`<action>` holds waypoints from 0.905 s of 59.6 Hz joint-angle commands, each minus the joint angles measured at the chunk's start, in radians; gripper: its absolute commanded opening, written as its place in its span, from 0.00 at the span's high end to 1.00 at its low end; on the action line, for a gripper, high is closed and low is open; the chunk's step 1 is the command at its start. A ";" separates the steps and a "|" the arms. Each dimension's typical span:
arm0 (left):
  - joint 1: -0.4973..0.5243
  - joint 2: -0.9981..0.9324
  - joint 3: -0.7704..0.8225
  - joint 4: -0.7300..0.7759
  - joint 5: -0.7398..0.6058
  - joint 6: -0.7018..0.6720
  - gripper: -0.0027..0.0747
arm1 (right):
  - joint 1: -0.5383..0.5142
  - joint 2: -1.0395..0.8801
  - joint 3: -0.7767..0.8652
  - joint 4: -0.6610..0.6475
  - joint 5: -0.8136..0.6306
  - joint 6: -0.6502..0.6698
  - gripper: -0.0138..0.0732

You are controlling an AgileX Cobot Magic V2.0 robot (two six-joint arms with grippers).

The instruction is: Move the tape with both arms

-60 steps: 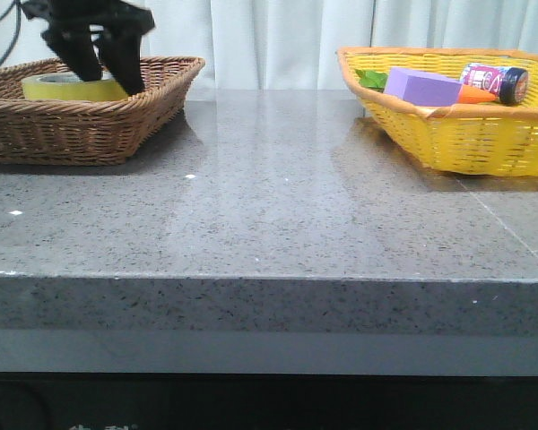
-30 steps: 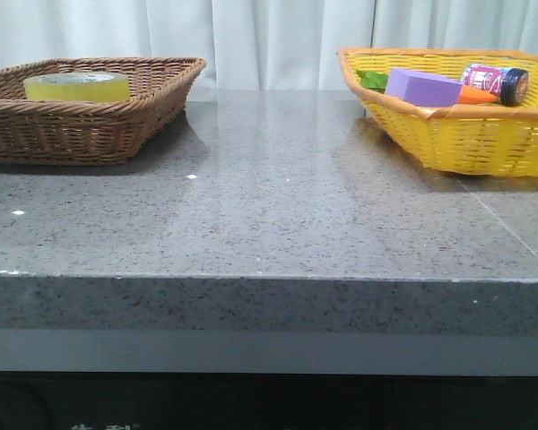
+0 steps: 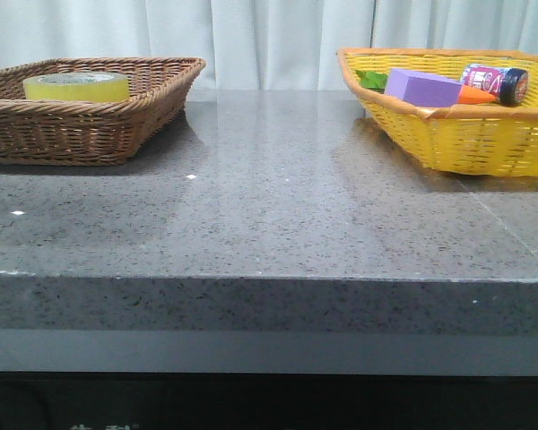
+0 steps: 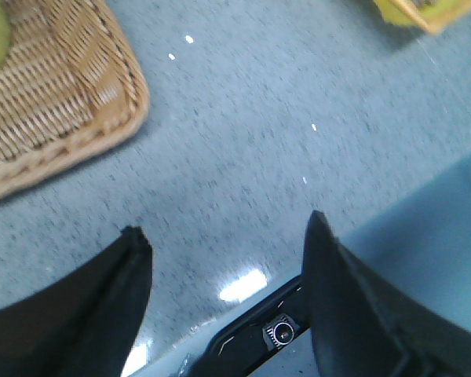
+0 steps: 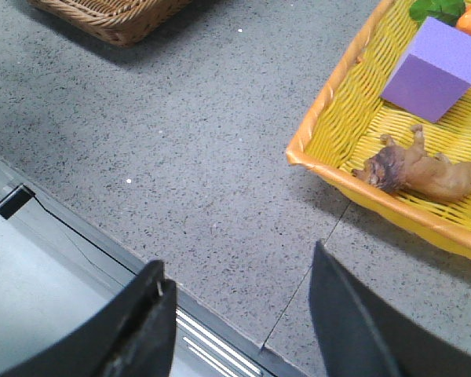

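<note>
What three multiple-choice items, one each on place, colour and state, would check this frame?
1. Where is the tape?
A. in the brown basket
B. in the yellow basket
C. on the bare table

2. What colour is the block?
A. green
B. purple
C. red

3. How is the left gripper?
A. shut on the tape
B. shut, empty
C. open, empty

Answers: 1 A, the roll sits inside the brown wicker rim. 2 B, both views show it purple. 3 C, its fingers stand apart over the table.
</note>
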 commanded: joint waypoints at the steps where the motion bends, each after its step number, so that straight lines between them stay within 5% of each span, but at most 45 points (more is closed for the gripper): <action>1: -0.028 -0.111 0.081 -0.017 -0.117 0.012 0.42 | -0.004 -0.003 -0.026 0.000 -0.061 -0.009 0.37; 25: -0.030 -0.453 0.459 0.028 -0.496 0.010 0.42 | -0.004 -0.003 -0.026 0.004 -0.060 -0.009 0.37; 40: -0.030 -0.490 0.520 0.028 -0.545 0.009 0.42 | -0.004 -0.003 -0.026 0.012 -0.061 -0.009 0.37; 47: -0.030 -0.490 0.520 0.024 -0.555 0.009 0.52 | -0.004 -0.003 -0.026 0.013 -0.060 -0.009 0.51; 54: -0.030 -0.490 0.520 0.024 -0.557 0.009 0.71 | -0.004 -0.003 -0.026 0.013 -0.059 -0.009 0.76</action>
